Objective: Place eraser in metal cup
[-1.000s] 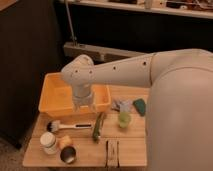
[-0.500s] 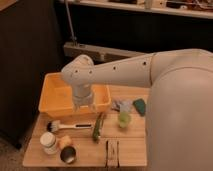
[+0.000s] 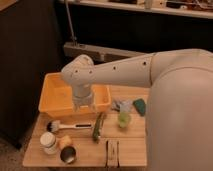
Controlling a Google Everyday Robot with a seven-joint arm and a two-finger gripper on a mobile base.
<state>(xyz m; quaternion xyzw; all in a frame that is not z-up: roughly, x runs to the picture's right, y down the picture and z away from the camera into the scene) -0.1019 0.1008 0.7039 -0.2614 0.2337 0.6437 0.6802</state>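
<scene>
We see our claw (image 3: 84, 104) hanging open and empty over the yellow bin (image 3: 54, 107), behind the round silvery metal cup (image 3: 68, 155), the flat striped eraser (image 3: 112, 151) lying right of that cup on the wooden worktop (image 3: 134, 146).

White rounded arm (image 3: 125, 72) (dark dots), pale hand (image 3: 84, 106) at tip

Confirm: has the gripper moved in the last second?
No. The gripper hangs open and empty over the front wall of the yellow bin, at the same spot against that bin as one second ago.
</scene>
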